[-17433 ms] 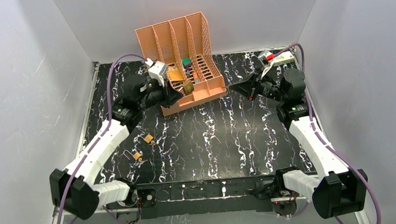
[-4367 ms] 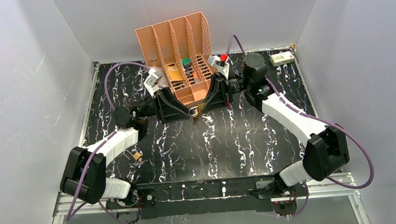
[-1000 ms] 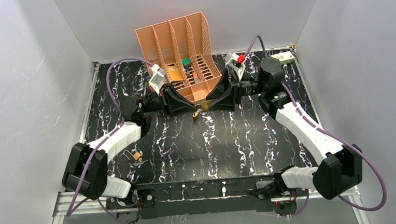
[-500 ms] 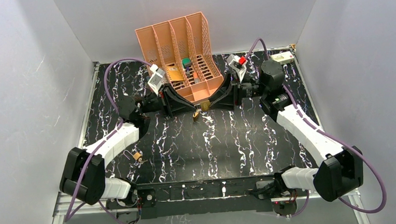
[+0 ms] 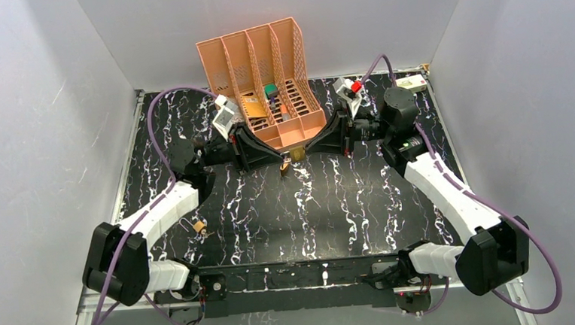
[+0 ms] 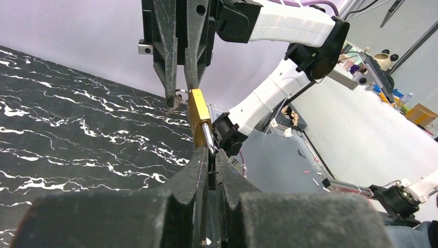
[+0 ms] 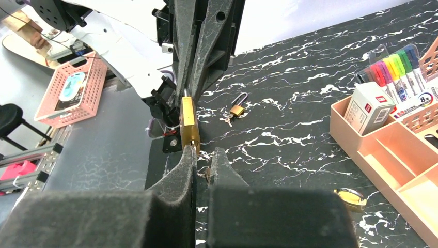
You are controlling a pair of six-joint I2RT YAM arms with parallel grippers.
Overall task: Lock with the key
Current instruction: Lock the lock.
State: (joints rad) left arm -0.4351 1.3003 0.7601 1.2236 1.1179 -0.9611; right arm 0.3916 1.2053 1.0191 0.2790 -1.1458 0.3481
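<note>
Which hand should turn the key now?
Right. The right hand seems closed on the key at the padlock's bottom; the left hand is busy gripping the shackle.

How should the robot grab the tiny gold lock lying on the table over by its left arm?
Probably by its blocky brass body, coming straight down from above. The small padlock lies flat on the table, so a pincer could close across the body's two narrow sides. The wire shackle at one end looks too thin and would likely slip.
</note>
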